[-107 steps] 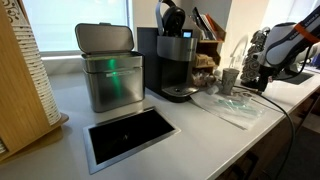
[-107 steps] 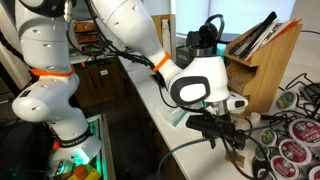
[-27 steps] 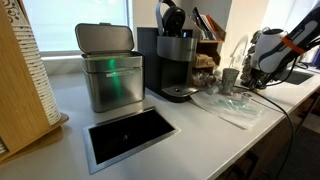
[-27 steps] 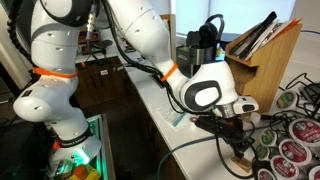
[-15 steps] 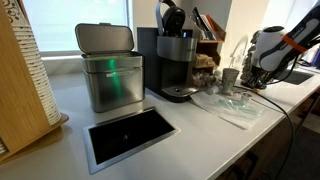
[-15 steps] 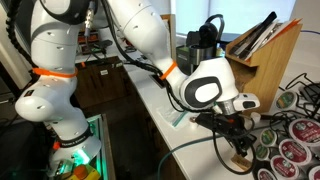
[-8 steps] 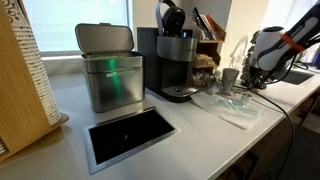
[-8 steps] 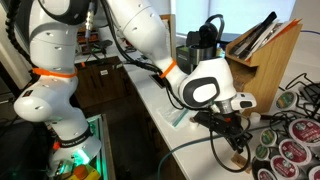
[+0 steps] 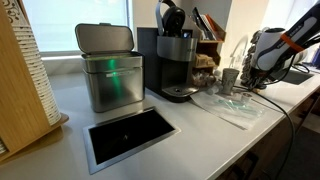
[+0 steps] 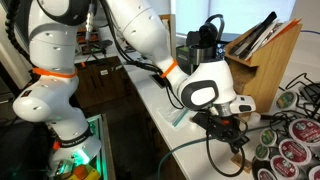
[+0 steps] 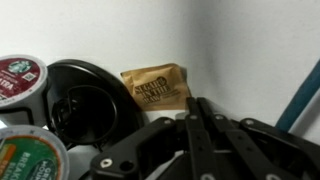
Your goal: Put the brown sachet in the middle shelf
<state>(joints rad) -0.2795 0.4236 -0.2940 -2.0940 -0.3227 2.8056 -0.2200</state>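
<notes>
The brown sachet (image 11: 155, 86) lies flat on the white counter in the wrist view, next to the black round base of the pod rack. My gripper (image 11: 197, 104) comes in from the bottom. Its two fingers are pressed together, shut, with their tips at the sachet's near right corner. No part of the sachet shows between them. In both exterior views the gripper (image 10: 234, 134) (image 9: 256, 78) hangs low over the counter among coffee pods. The wooden organizer (image 9: 210, 45) stands behind the coffee machine, which partly hides its middle shelf (image 9: 207, 62).
Coffee pods (image 10: 290, 140) (image 11: 18, 75) crowd the counter around the gripper. A wooden rack (image 10: 265, 65) stands just behind them. A coffee machine (image 9: 175, 65), a metal bin (image 9: 108, 70), a recessed counter opening (image 9: 130, 135) and clear plastic packaging (image 9: 230, 105) lie along the counter.
The wrist has shifted slightly lower toward the counter over the last second. The arm has also moved a little sideways and the gripper has closed, and the sachet has shifted slightly, while the other things on the counter stay where they were.
</notes>
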